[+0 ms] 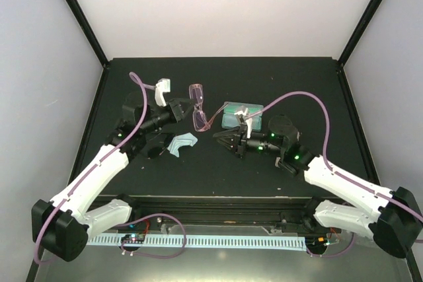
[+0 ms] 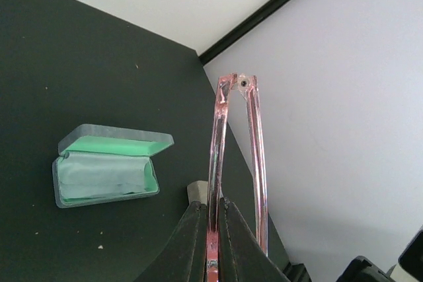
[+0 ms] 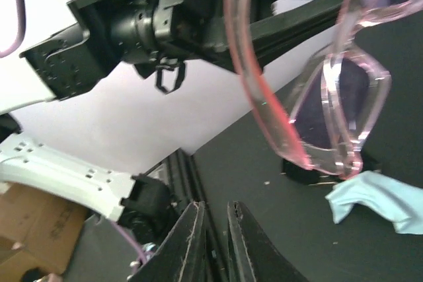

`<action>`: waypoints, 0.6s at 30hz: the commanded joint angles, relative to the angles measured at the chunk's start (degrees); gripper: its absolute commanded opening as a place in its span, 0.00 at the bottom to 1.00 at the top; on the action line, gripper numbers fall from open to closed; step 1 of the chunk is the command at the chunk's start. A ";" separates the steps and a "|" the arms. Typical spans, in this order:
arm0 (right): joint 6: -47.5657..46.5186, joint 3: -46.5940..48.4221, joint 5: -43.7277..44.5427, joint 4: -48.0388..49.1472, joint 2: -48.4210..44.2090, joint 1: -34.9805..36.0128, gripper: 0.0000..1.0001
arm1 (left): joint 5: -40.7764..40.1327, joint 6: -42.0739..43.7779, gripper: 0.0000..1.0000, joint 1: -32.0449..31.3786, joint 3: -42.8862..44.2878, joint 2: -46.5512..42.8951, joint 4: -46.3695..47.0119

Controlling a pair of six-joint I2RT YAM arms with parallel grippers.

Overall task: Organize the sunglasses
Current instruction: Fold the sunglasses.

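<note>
My left gripper (image 1: 185, 107) is shut on the bridge of the pink sunglasses (image 1: 197, 110) and holds them above the table, lenses hanging down. In the left wrist view the fingers (image 2: 198, 229) pinch the frame (image 2: 213, 163), and one arm runs beside it. My right gripper (image 1: 219, 138) is just right of the glasses, high over the table. In the right wrist view its jaws (image 3: 215, 208) stand a narrow gap apart and empty, with the pink frame (image 3: 264, 110) above them. A black shape (image 3: 307, 171) lies beside the cloth; I cannot tell if it is the black pair.
An open blue-grey case (image 1: 239, 113) with a green lining lies behind my right gripper, a folded cloth inside it (image 2: 102, 175). A light blue cloth (image 1: 182, 142) lies on the black table under the left arm and shows in the right wrist view (image 3: 383, 199).
</note>
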 commanded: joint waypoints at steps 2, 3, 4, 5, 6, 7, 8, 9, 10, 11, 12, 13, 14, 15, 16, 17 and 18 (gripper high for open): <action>3.01 4.18 -3.33 7.08 5.48 1.72 0.10 | 2.24 3.19 0.02 -1.43 2.80 0.16 1.39; 3.37 4.94 -2.00 6.80 6.53 1.71 0.09 | 3.10 3.60 0.02 -1.62 2.81 0.00 1.24; 3.71 5.67 -0.83 6.19 7.52 1.76 0.07 | 4.19 4.01 0.02 -1.73 2.70 -0.25 1.33; 4.12 6.32 0.60 5.60 8.17 1.75 0.06 | 5.22 4.25 0.02 -1.84 2.68 -0.53 1.40; 4.73 6.75 2.16 5.05 8.77 1.76 0.06 | 6.40 4.55 0.02 -1.85 2.53 -0.76 1.66; 5.23 7.22 3.56 4.55 9.24 1.76 0.06 | 7.74 4.84 0.02 -1.86 2.55 -0.84 2.04; 5.80 7.66 5.33 3.64 9.74 1.76 0.06 | 9.14 5.13 0.02 -1.87 2.63 -0.90 2.43; 6.09 8.37 6.79 2.22 10.34 1.76 0.07 | 10.34 5.31 0.01 -1.87 2.64 -0.87 3.04; 6.13 9.13 7.91 0.31 10.80 1.76 0.06 | 11.77 5.35 0.02 -1.82 2.65 -0.84 3.71; 6.23 9.45 8.80 -1.10 11.22 1.76 0.07 | 12.71 5.54 0.02 -1.82 2.66 -0.57 4.43; 6.32 9.41 9.45 -1.77 11.17 1.70 0.07 | 13.47 5.98 0.01 -1.86 2.79 -0.23 4.76; 6.64 9.00 10.02 -1.82 10.70 1.75 0.07 | 13.70 6.82 0.01 -1.87 3.11 0.31 4.52; 6.82 8.27 10.94 -1.58 9.75 1.76 0.07 | 13.73 7.95 0.02 -1.80 3.45 0.84 3.87; 7.00 7.21 12.17 -1.15 8.30 1.74 0.07 | 13.43 9.14 0.02 -1.81 3.94 1.58 2.98; 7.14 6.21 13.93 -1.12 6.74 1.70 0.07 | 13.18 10.54 0.02 -1.82 4.31 2.35 2.24; 7.16 5.23 16.16 -1.88 4.85 1.68 0.08 | 13.04 11.76 0.02 -1.86 4.65 3.13 1.75; 7.21 4.54 19.34 -3.66 3.21 1.60 0.09 | 12.92 13.22 0.02 -1.94 5.07 3.95 1.36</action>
